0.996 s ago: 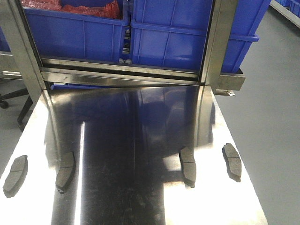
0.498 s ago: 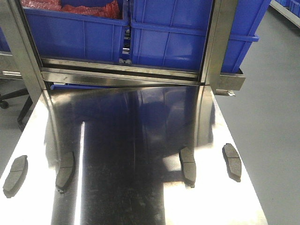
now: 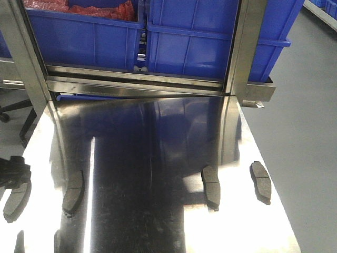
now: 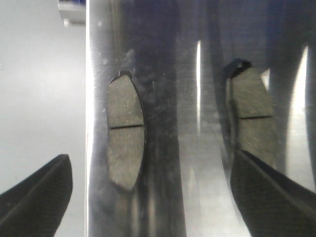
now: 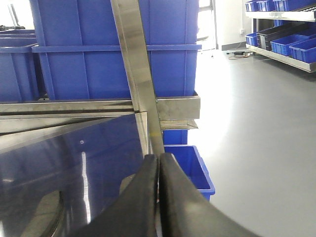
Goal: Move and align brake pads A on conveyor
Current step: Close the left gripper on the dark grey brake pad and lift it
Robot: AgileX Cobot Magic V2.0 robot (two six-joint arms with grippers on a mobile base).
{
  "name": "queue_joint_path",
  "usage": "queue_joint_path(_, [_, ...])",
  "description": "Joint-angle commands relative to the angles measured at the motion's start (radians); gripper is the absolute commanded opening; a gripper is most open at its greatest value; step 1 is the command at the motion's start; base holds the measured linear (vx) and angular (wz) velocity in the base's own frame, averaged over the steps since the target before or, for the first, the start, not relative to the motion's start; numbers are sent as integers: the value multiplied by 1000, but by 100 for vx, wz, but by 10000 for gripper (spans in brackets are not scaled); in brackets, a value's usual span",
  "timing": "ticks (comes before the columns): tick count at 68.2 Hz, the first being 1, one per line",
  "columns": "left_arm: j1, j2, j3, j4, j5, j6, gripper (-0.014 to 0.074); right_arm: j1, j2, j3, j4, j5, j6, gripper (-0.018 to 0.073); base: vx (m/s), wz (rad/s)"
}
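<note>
Front view: four brake pads (image 3: 211,185) on worktop (image 3: 147,158) | left wrist: left end effector (image 4: 150,158) spread wide above left-edge pad (image 4: 125,145) | right wrist: right end effector (image 5: 158,158) pinched together

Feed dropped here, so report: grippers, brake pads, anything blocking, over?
Left gripper open, fingers either side of far-left pad, not gripping. Right gripper shut, empty. Other three pads flat on steel table, untouched. Conveyor not in view; nothing blocking.

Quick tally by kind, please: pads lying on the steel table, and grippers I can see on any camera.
brake pads: 4
grippers: 2, the left gripper open and the right gripper shut
total: 6
</note>
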State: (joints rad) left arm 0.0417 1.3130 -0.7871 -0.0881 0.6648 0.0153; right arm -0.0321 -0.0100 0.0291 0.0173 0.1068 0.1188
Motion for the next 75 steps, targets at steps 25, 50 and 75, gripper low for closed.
queue_joint_path(25, [-2, 280, -209, -4, 6, -32, 594, -6, -16, 19, -7, -74, -6, -2, 0, 0])
queue_joint_path(50, [-2, 358, -220, 64, 63, -116, 594, -6, -16, 19, -7, -74, -6, -2, 0, 0])
queue_joint_path(75, [-2, 395, -220, 63, 88, -116, 593, -6, -16, 19, -7, -74, -6, -2, 0, 0])
